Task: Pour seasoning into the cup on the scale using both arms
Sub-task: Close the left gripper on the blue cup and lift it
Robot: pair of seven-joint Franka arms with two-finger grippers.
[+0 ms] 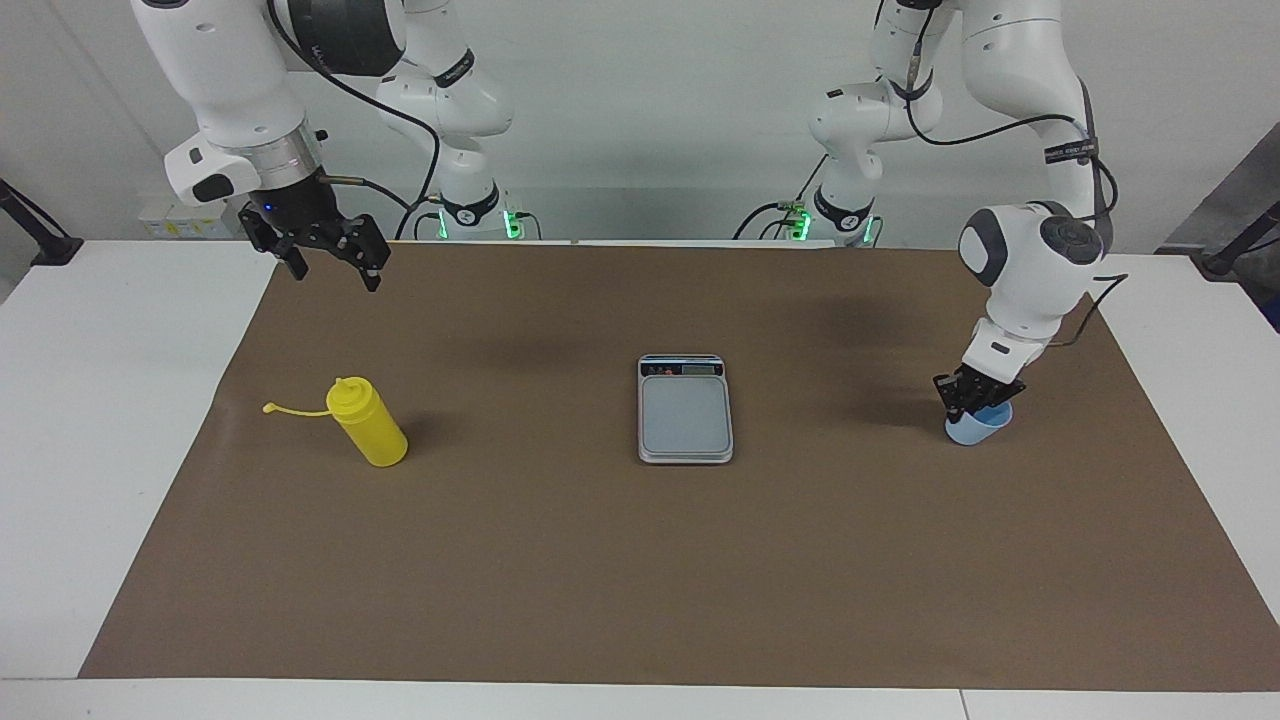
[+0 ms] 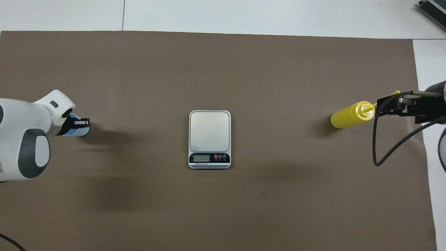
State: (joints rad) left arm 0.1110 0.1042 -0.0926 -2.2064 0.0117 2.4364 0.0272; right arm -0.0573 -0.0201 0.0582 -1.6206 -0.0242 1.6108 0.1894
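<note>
My right fingers [image 1: 372,272] hang high in the air, wide apart and holding nothing, over the edge of the brown mat [image 1: 640,570] at the right arm's end of the worktop [image 1: 120,400]. This arm waits. The yellow bottle [image 1: 368,432] stands upright on the mat below them, so its long axis points up, and its thin cap strap lies flat, stretched toward the right arm's end of the worktop. In my judgement these fingers must later come down and take the bottle from the side, across its round body.

The scale [image 1: 685,412] lies flat in the middle of the mat, its display strip on the edge nearer to the robots. Its plate is bare.

The blue cup [image 1: 978,430] stands on the mat toward the left arm's end of the worktop, well apart from the scale. My left fingers [image 1: 968,398] reach down onto it from above and are still closing on its rim. The coming move turns on one relation: the scale lies sideways from the cup, toward the middle of the worktop. I think the left arm must lift the cup and carry it there, keeping it upright.
</note>
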